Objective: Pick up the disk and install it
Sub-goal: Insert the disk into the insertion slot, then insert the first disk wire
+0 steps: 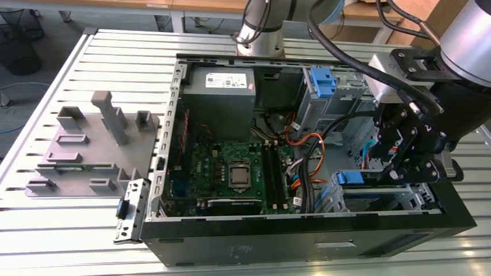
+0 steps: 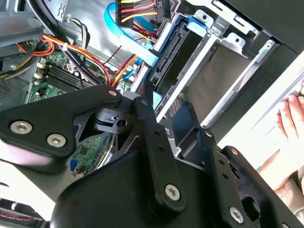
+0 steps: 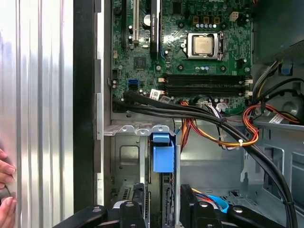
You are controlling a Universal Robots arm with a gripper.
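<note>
The disk [image 2: 176,56] sits edge-on in a slot of the silver drive cage [image 2: 223,57] at the case's front corner, its blue rail tab [image 3: 163,153] pointing toward the motherboard. In the exterior view this blue tab [image 1: 355,178] shows at the cage's top. My gripper [image 1: 395,172] hovers just over the cage, beside the tab. In both wrist views the black fingers [image 3: 137,209] stand apart, with the gripper [image 3: 164,209] open and the disk's slot lying beyond the gap; nothing is clamped between them. Most of the disk's body is hidden inside the cage.
The open computer case [image 1: 307,241] holds a green motherboard [image 1: 230,172], black and orange cables [image 3: 213,128] and a grey power supply [image 1: 218,86]. A bare blue bracket [image 1: 322,80] stands in a rear bay. A grey fixture [image 1: 92,144] lies on the slatted table. A person's hand [image 2: 289,118] rests nearby.
</note>
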